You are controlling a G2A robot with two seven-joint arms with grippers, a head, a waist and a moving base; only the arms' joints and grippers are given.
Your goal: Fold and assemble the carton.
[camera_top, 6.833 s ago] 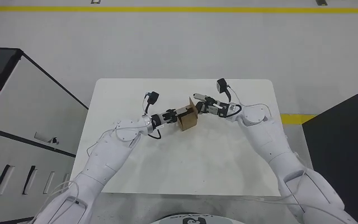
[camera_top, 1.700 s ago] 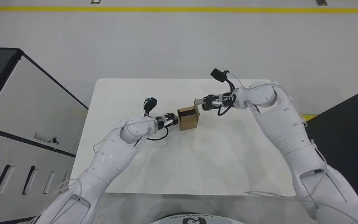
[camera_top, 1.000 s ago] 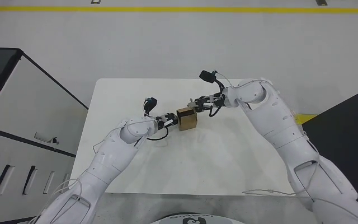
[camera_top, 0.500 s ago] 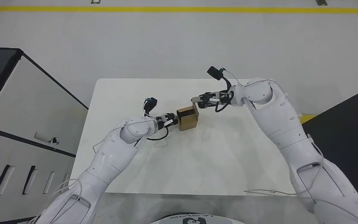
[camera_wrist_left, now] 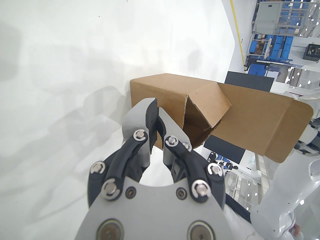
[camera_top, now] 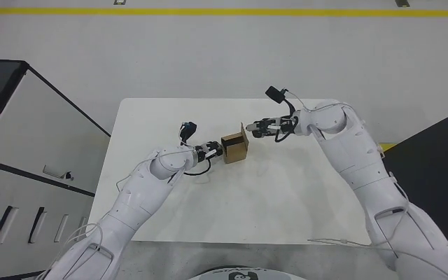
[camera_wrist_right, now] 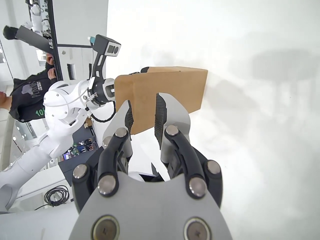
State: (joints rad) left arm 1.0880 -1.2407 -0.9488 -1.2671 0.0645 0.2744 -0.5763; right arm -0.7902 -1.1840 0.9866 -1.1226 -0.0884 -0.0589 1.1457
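Observation:
A small brown carton (camera_top: 236, 149) sits near the middle of the white table (camera_top: 280, 210), with its lid flap (camera_top: 243, 131) standing up on the right side. In the left wrist view the carton (camera_wrist_left: 240, 118) has one open end with an inner flap (camera_wrist_left: 210, 106) folded partly in. My left gripper (camera_wrist_left: 157, 112) is shut on nothing, its tips against the outside of the carton's wall, and from above the left gripper (camera_top: 218, 148) sits at the carton's left side. My right gripper (camera_wrist_right: 143, 112) is partly open just short of the carton (camera_wrist_right: 172, 88). Seen from above, the right gripper (camera_top: 254, 129) is beside the raised flap.
The table's far edge (camera_top: 231, 99) runs a short way behind the carton. A grey cabinet with a dark top (camera_top: 28, 119) stands off the table's left side. Bare tabletop lies in front of the carton.
My right gripper came in against the carton's lid flap, then drew back to the right. The flap now stands more upright. The left arm has kept still on the carton.

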